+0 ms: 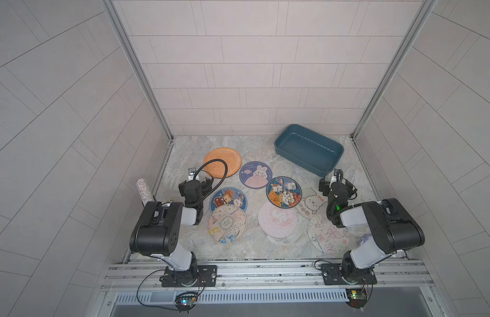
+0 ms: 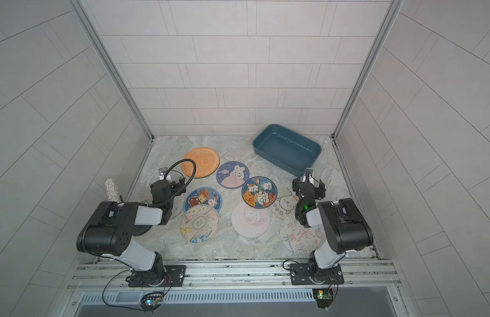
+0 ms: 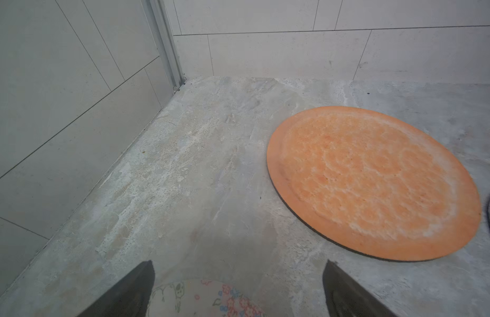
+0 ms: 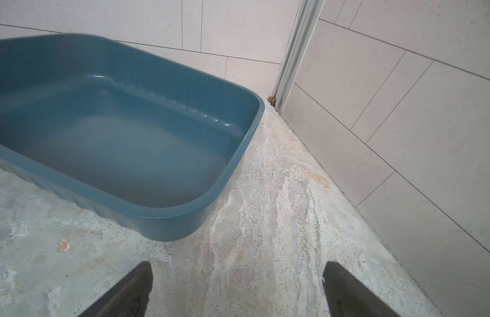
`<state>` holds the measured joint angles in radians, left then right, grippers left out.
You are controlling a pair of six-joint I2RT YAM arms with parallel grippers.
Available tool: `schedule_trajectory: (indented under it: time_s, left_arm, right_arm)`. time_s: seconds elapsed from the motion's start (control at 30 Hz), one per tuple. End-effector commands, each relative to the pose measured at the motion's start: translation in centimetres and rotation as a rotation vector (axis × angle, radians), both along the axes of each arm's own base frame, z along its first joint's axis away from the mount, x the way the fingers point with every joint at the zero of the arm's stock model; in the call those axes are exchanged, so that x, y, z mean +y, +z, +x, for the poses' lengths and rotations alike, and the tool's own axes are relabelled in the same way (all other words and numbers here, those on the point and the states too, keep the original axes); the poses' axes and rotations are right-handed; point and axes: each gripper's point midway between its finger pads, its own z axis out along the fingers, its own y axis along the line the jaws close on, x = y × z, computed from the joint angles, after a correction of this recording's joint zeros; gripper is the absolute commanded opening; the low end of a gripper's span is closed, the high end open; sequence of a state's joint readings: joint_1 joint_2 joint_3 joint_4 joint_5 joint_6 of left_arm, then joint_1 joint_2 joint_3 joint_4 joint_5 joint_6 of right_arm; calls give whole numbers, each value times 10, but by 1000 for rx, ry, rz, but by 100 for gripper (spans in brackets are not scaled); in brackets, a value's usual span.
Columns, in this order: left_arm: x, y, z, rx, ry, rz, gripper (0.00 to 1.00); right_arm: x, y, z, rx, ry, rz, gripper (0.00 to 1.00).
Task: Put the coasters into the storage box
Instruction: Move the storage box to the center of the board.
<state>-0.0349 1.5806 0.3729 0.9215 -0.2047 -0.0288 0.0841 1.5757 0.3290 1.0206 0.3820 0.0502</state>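
Observation:
Several round coasters lie flat on the stone floor in both top views: a plain orange one (image 1: 222,162) (image 2: 200,162) at the back left, a bunny one (image 1: 255,174), a cartoon-animal one (image 1: 283,191), a toast-print one (image 1: 228,199), a pale one (image 1: 226,223), a pink one (image 1: 277,219), a sheep one (image 1: 311,203) and a butterfly one (image 1: 327,233). The teal storage box (image 1: 309,149) (image 4: 114,142) stands empty at the back right. My left gripper (image 1: 197,183) (image 3: 238,263) hangs open beside the orange coaster (image 3: 372,184), above a floral coaster (image 3: 199,299). My right gripper (image 1: 337,184) (image 4: 237,264) is open over bare floor just in front of the box.
Tiled walls close in the left, back and right sides. A glittery cylinder (image 1: 144,192) stands near the left wall. The left arm's black cable (image 1: 216,167) loops over the orange coaster. A small purple object (image 1: 364,239) lies under the right arm. A metal rail (image 1: 265,270) runs along the front.

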Motion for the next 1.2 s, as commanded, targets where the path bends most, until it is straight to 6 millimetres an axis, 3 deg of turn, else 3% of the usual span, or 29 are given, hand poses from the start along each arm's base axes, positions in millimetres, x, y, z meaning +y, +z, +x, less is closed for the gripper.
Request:
schedule_trajectory:
  time_s: [0.0,0.9,1.0,1.17]
  left_arm:
    - [-1,7,6,-19,1,2,100]
    - [-1,7,5,-18,-1,3,100]
    - [-2,19,6,-17,-9,3,100]
    - [-1,32,11,32,3,7,100]
  right_arm:
    - [-1,3,3,-8,-7,-1,100]
    - [-5,8,-1,-31,-34,-3,100]
    - [-6,9,-6,-19,-39,19,100]
    - [9,21,-7,-61,20,-42,100]
